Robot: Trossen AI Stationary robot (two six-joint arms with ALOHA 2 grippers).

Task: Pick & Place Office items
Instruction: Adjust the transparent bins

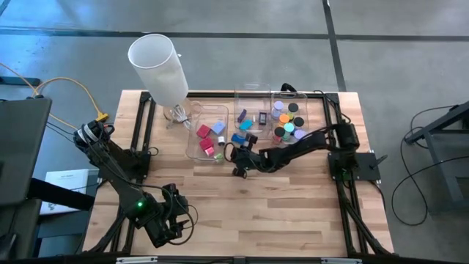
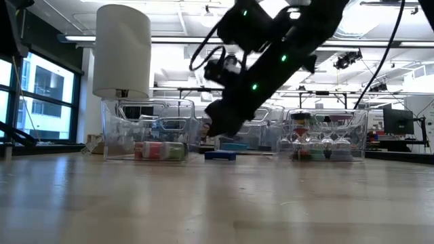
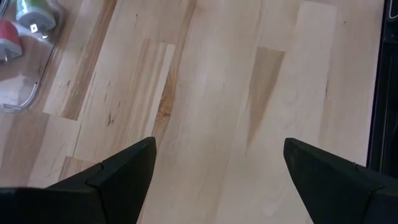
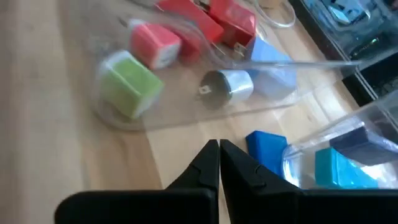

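Three clear plastic bins (image 1: 207, 150) lined up along the far edge of the wooden table (image 1: 242, 213), just beside the tall white cylinder (image 1: 159, 67). Bin nearest the cylinder packed with chunky blocks (image 1: 210, 132): red, pink, a green one, a pale lavender-blue one, plus a silvery grey piece, all cube-ish with little metal prongs visible on a few in the right wrist view. Middle bin loaded with flat rectangles (image 1: 248, 126) in teal and dark blue-purple. Bin farthest from the cylinder full of upright hourglass-shaped pieces with round ends (image 1: 287, 121): black, orange, teal, lavender, standing close together.

One bright blue flat rectangle (image 4: 266, 148) lying loose on the table, just outside the front wall of the middle bin, touching or almost touching it, hard to say which. Same piece visible in the low view as a thin dark blue slab flat on the wood.

Right gripper (image 1: 239, 162) hanging low just in front of the block bin and middle bin, fingers pressed tight together with nothing between them, tips right next to that loose blue rectangle but off to its side, not on it. From the low view, cannot tell whether the tips actually touch the wood.

Left gripper (image 1: 170, 218) parked at the near corner of the table, well away from the cylinder and bins, fingers (image 3: 127, 171) spread wide over bare wood, holding nothing.
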